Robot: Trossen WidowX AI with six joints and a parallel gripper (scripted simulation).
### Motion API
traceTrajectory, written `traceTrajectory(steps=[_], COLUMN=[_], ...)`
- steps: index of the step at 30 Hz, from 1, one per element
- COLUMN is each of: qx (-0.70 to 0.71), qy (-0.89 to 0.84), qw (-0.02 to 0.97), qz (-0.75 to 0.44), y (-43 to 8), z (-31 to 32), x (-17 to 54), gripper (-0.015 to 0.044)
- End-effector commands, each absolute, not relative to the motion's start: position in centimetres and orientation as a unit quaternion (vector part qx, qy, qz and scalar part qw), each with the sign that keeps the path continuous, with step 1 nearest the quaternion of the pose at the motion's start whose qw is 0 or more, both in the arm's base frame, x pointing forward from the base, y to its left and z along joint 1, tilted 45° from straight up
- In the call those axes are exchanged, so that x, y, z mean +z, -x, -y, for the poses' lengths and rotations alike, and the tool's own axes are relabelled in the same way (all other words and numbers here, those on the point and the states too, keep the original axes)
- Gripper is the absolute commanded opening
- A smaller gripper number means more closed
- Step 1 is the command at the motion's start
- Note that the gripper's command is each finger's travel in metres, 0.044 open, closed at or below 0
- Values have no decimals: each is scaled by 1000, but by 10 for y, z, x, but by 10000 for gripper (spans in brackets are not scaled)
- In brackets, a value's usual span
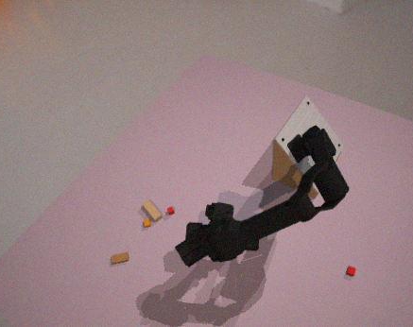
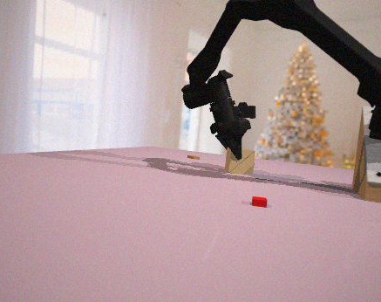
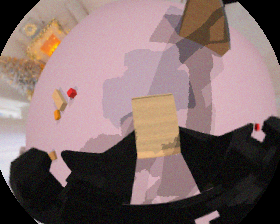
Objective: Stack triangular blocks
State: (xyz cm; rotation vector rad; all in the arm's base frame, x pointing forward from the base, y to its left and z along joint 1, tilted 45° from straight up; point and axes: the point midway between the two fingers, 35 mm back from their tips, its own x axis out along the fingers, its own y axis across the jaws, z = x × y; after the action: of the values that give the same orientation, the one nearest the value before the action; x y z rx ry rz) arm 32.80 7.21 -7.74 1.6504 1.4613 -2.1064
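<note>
In the exterior view, the upper triangular block lies on the lower triangular block, sloped face on sloped face. A diagonal seam shows between them, and together they look nearly square, low at the table. My gripper is shut on the upper block, with a finger on each side; its wood face shows between the fingers in the wrist view. The exact evenness of the ends and whether the fingers also touch the lower block cannot be told. In the top view the hand hides both blocks.
A tan block, a red cube, an orange cube and a brown block lie apart. Another red block lies away. The arm is mounted on the sloped face of a large wooden wedge.
</note>
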Motion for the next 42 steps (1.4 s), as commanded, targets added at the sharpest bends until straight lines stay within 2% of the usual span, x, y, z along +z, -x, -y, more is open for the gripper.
traceTrajectory(steps=[1,28,42], qx=[-690,-690,-690], qy=[-542,-542,-541], qw=[43,42,46], qz=[-478,-477,-479], y=[-328,-327,-327], z=[-73,-74,-73], x=[-78,-79,-79], gripper=[0,0,367])
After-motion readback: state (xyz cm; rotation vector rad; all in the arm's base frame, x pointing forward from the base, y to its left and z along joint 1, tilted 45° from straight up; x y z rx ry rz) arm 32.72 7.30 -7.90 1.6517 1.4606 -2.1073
